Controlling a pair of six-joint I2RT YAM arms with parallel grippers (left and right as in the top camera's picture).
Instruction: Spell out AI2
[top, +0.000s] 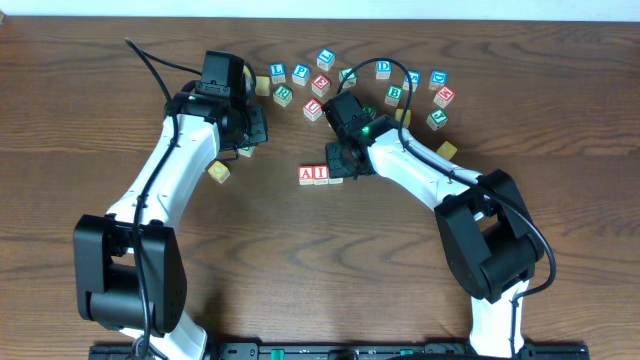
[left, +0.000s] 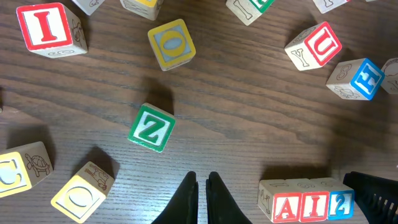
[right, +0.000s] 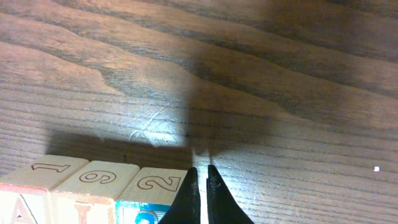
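Observation:
Three blocks stand touching in a row that reads A (left: 287, 207), I (left: 317, 205), 2 (left: 340, 203). Overhead, the red A (top: 308, 174) and I (top: 321, 174) show at the table's middle, and the 2 is mostly hidden under my right gripper (top: 340, 165). In the right wrist view the right gripper (right: 202, 171) is shut and empty, its fingertips at the right edge of the 2 block (right: 158, 183). My left gripper (left: 202, 180) is shut and empty over bare wood, left of the row and below a green Z block (left: 152, 127).
Several loose letter blocks lie in an arc at the back (top: 384, 68). Near the left gripper are a yellow O (left: 171, 43), a red I (left: 50, 28), a red U (left: 314, 46), a blue H (left: 356, 78) and another yellow O (left: 81, 193). A yellow block (top: 218, 172) sits by the left arm.

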